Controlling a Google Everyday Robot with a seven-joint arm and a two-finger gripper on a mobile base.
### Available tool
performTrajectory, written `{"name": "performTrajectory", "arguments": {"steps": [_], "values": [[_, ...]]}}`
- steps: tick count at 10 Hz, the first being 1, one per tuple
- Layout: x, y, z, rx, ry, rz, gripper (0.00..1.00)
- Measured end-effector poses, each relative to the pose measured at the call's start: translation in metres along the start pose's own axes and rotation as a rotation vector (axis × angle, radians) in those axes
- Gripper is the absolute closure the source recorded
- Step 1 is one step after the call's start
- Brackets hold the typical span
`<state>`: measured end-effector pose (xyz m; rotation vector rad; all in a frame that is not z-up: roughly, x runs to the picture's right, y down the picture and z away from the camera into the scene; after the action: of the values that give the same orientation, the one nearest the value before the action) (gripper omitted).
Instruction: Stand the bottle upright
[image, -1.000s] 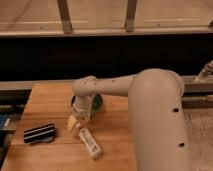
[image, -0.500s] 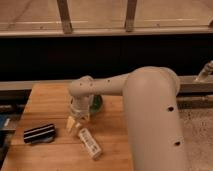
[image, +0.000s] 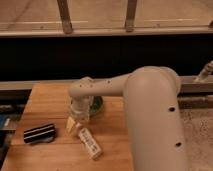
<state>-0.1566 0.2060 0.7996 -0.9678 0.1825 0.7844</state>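
Wooden table top carries 1 small slim white plastic bottle, lying flat just beside the pale gripper, on its near right side. This gripper is partly spread. 1 black-and-white striped block lies well left of it.

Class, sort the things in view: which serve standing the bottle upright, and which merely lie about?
Job: slim white plastic bottle, lying flat on the wood; gripper, low beside its far end.
Lying about: black-and-white striped block; dark green object, partly hidden.
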Motion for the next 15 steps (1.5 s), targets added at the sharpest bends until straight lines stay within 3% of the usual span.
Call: {"name": "performTrajectory", "arguments": {"steps": [3, 7, 15], "values": [[0.0, -0.001, 0.003, 0.006, -0.004, 0.001, 0.3], [-0.004, 0.001, 0.009, 0.043, 0.022, 0.004, 0.3], [0.0, 0.0, 0.015, 0.047, 0.046, 0.013, 0.3]]}}
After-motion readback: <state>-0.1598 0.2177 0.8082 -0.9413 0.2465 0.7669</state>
